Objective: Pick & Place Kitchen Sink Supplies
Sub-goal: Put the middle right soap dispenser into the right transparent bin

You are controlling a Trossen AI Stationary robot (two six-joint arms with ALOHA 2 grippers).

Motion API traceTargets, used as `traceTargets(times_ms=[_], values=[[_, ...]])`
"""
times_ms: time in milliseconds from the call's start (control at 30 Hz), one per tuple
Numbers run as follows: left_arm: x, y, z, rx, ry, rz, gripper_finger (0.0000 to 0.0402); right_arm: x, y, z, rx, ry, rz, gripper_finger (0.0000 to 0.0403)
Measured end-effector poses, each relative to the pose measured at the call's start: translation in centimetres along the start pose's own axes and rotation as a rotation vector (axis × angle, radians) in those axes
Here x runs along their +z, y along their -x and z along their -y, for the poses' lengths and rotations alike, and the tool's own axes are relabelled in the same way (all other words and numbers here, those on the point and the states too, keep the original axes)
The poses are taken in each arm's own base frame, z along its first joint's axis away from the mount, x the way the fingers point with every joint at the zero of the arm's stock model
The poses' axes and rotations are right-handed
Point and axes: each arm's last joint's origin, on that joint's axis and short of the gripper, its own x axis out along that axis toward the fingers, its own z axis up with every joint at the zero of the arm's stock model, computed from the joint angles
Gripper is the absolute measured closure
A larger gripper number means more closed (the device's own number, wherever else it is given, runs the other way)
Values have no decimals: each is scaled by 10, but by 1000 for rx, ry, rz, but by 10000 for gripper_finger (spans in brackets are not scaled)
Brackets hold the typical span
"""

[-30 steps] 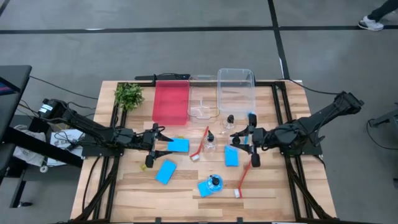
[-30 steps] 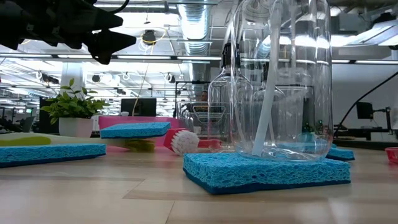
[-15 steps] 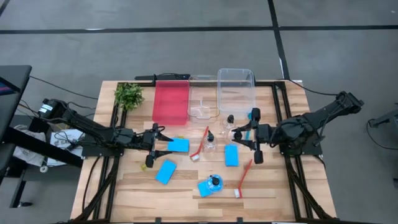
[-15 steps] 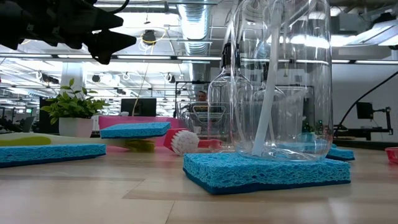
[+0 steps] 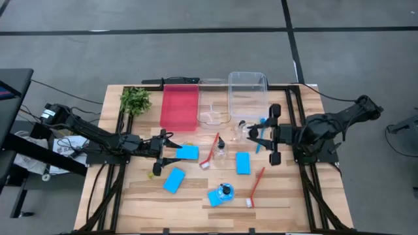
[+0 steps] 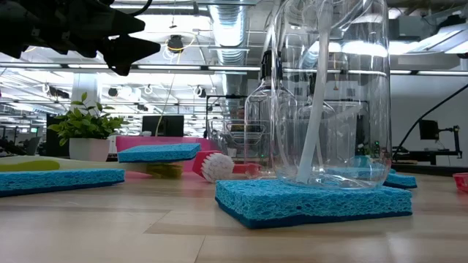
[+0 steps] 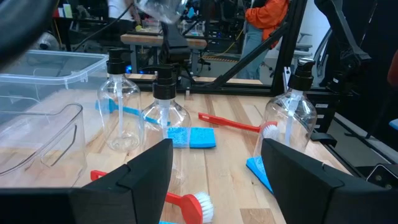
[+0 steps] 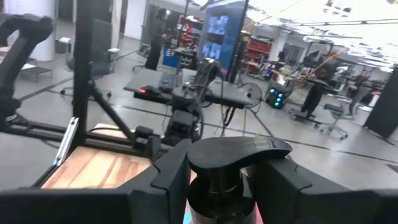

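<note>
My right gripper [image 8: 231,177] is raised over the table's right half and shut on a clear bottle with a black pump cap [image 8: 239,151]. The left wrist view shows that bottle [image 7: 160,9] high above the table. Two more bottles [image 5: 221,147] [image 5: 241,128] stand on the wood. A third [image 5: 226,190] stands on a blue sponge [image 5: 216,198]. My left gripper [image 7: 214,180] is open and hovers beside another sponge [image 5: 187,152]. Two further sponges [image 5: 174,179] [image 5: 243,163], two red brushes [image 5: 210,154] [image 5: 256,186] and a blue brush [image 7: 127,111] lie flat on the table. My right gripper pinches the bottle between its two fingers [image 8: 169,180] just under the pump cap [image 8: 225,180]. The fingers come level from the table's right side. The bottle stands upright in the hold and is lifted clear of the table. Its body lies below the wrist view's edge.
A red tray [image 5: 179,108], a small clear tray [image 5: 214,112] and a deep clear bin [image 5: 247,81] line the far edge. A leafy plant [image 5: 135,100] sits at the far left. A yellow-green brush [image 5: 157,170] lies under my left gripper. Bare wood runs along the near edge [image 5: 130,209].
My right gripper has risen from just above the table among the bottles. It has drawn back a little toward the right and far edges. My left arm and the things on the table have stayed where they were.
</note>
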Motion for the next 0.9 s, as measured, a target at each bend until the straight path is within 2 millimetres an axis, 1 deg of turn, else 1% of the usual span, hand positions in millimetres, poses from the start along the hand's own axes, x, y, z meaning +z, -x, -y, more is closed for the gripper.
traceTargets(times_ms=[133,333,433,600,667,900], values=[[0,0,0,0,0,0,153,6,-1,10,-54,19,11,252],[0,0,0,0,0,0,153,12,-4,29,-161,48,13,277],[0,0,0,0,0,0,153,13,-6,40,-228,55,7,278],[0,0,0,0,0,0,153,11,-8,59,-349,87,-16,253],[0,0,0,0,0,0,153,10,-9,68,-403,92,-24,250],[0,0,-2,12,1,0,153,2,-18,98,-594,94,-50,279]])
